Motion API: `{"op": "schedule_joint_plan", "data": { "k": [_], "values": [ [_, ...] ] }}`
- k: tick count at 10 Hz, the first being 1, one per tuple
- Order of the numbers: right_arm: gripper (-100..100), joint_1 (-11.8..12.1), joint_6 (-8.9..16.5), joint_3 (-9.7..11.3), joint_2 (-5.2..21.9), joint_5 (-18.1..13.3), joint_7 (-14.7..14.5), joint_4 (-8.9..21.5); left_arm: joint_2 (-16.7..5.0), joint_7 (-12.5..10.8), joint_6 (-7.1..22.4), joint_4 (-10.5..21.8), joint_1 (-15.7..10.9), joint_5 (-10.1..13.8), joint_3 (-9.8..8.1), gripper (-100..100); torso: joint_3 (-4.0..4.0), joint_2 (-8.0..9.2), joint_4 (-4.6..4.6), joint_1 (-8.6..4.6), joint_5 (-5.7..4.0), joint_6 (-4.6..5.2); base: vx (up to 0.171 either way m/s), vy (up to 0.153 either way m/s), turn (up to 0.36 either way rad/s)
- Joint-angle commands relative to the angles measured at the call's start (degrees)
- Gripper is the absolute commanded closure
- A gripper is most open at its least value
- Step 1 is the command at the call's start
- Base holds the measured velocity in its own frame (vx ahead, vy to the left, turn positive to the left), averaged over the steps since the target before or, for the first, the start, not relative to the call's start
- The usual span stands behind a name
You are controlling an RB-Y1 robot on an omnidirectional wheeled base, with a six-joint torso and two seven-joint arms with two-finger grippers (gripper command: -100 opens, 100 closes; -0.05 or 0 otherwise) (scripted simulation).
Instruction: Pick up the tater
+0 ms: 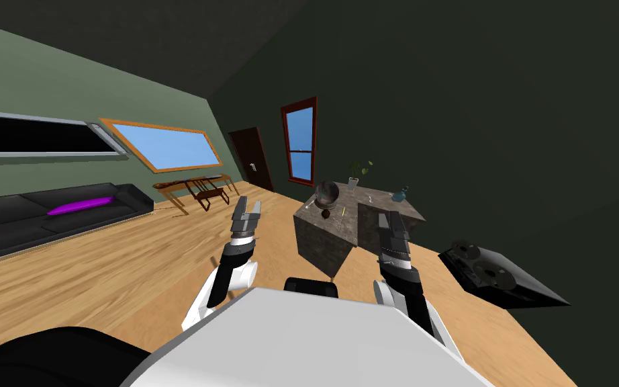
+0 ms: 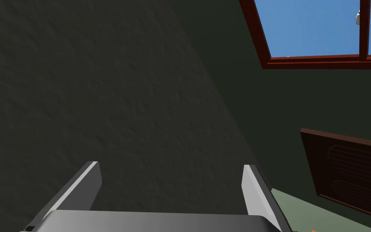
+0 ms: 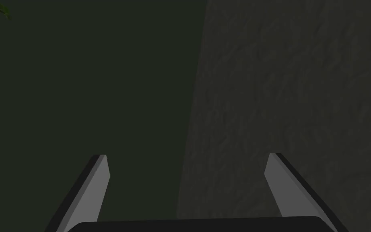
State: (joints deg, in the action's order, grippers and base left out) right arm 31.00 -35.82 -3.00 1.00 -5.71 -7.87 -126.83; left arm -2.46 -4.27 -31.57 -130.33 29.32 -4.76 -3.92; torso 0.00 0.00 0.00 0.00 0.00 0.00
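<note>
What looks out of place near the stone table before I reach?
Only a black box with two reels, lying on the floor by the dark wall, right of the stone table rather than on furniture. The globe and plant on it stand upright.

A: The head view is dim at the right, where the dark wall (image 1: 503, 101) swallows detail. The wooden floor (image 1: 133, 269) at lower left is brightest.
B: Where's the light from?
A: Perhaps the blue window (image 1: 167, 144) at upper left; no cast shadows show. Walls splay toward the corners. Both wrist views are murky and mostly dark
</note>
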Motion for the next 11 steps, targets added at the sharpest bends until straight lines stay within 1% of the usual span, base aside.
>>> {"op": "schedule_joint_plan", "data": {
  "k": [1, 3, 7, 8, 10, 11],
  "values": [
    [-100, -0.8, 0.6, -0.3, 2.5, -1.8, -0.6, 0.2, 0.0, 0.0, 0.0, 0.0, 0.0, 0.0, 0.00, 0, 0.00, 0.00, 0.00, 0.00, 0.00, 0.00, -0.070, -0.023, 0.046],
    [-100, -1.9, 1.4, -0.6, 4.8, -4.4, -1.4, 0.6, 0.0, 0.0, 0.0, 0.0, 0.0, 0.0, 0.00, 0, 0.22, 0.39, 0.08, -0.18, -0.04, -0.01, -0.124, -0.053, 0.060],
    [-100, -5.3, 3.9, -0.9, 9.5, -11.3, -4.0, 2.1, 0.0, 0.0, 0.0, 0.0, 0.0, 0.0, 0.00, 0, 0.36, 0.62, 0.14, -0.27, -0.06, 0.00, -0.157, -0.053, 0.087],
    [-100, -5.3, 3.9, -0.9, 9.5, -12.1, -4.0, 2.1, 0.0, 0.0, 0.0, 0.0, 0.0, 0.0, 0.00, 0, 0.37, 0.63, 0.14, -0.22, -0.05, -0.01, -0.106, -0.033, 0.028],
    [-100, -7.4, 5.6, -0.7, 12.1, -16.0, -5.8, 3.3, 0.0, 0.0, 0.0, 0.0, 0.0, 0.0, 0.00, 0, 0.23, 0.39, 0.09, -0.17, -0.04, -0.01, -0.123, -0.038, 0.093],
    [-100, -7.4, 5.6, -0.7, 12.1, -16.9, -5.8, 3.3, 0.0, 0.0, 0.0, 0.0, 0.0, 0.0, 0.00, 0, 0.29, 0.51, 0.11, -0.19, -0.04, -0.01, -0.113, -0.017, 0.045]
  ]
}}
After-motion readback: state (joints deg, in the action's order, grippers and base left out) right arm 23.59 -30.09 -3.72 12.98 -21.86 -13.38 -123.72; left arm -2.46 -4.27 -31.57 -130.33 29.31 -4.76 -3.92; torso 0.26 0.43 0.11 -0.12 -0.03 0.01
